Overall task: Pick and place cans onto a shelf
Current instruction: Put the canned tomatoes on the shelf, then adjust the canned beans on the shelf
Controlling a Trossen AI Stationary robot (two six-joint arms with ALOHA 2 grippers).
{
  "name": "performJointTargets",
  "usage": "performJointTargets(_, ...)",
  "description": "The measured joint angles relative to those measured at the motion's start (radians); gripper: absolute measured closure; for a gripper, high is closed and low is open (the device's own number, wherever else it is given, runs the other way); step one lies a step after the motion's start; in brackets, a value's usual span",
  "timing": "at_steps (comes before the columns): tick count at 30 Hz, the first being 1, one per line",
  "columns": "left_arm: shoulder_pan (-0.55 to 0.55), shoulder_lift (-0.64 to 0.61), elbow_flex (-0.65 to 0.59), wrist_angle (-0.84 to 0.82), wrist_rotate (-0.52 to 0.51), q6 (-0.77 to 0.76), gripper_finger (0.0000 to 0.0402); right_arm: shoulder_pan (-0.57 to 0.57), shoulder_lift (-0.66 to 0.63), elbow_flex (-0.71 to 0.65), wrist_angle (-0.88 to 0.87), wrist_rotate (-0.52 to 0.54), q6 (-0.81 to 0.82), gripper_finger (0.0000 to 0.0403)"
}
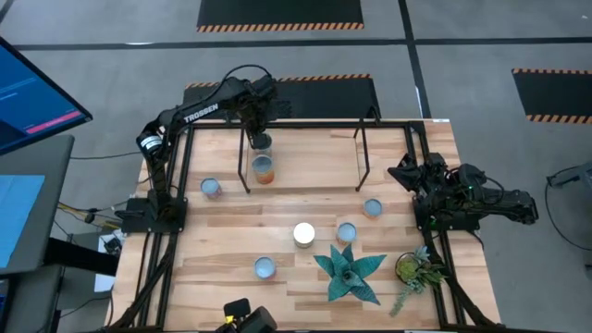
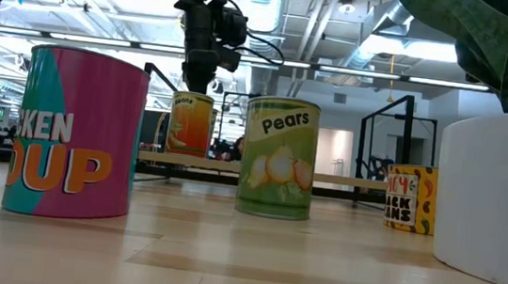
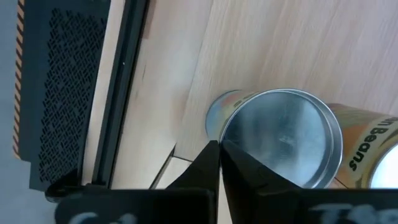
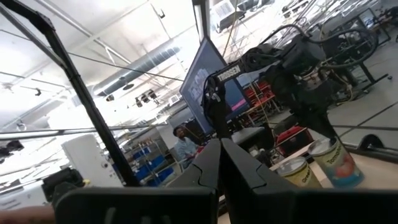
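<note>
Cans, small silver-topped tins: two stand on the low black-rod, wooden-topped shelf [image 1: 305, 176], the left gripper [image 1: 260, 129] closed empty above the rear can [image 1: 262, 142]; four cans wait on the table. Right gripper [image 1: 407, 176], clenched empty, idles beside the table edge.

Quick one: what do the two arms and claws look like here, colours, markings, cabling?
Both arms are dark, near-black, jointed links. The left arm carries white TROSSEN lettering along its link and a round blue-and-white sticker near the shoulder joint. The right arm is the same black build, with black cables bunched around its joints. Each claw, left claw and right claw, has two slim, tapered black fingers.
</note>
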Motion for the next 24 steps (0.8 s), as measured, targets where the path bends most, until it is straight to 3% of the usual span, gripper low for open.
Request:
performJointTargets(13, 0.0, 0.0, 0.004, 0.009, -0.05, -0.012, 0.0338, 0.0, 0.0, 0.0, 0.0, -0.016, 0.002, 0.0365)
performJointTargets(18, -0.005, -0.002, 0.087, 0.01, -0.043, -0.015, 0.0323, 0.0, 0.0, 0.0, 0.0, -0.016, 0.001, 0.0365)
performJointTargets(24, -0.025, -0.003, 0.212, -0.084, 0.087, -0.029, 0.0323, 0.0, 0.0, 0.0, -0.001, -0.016, -0.001, 0.0365)
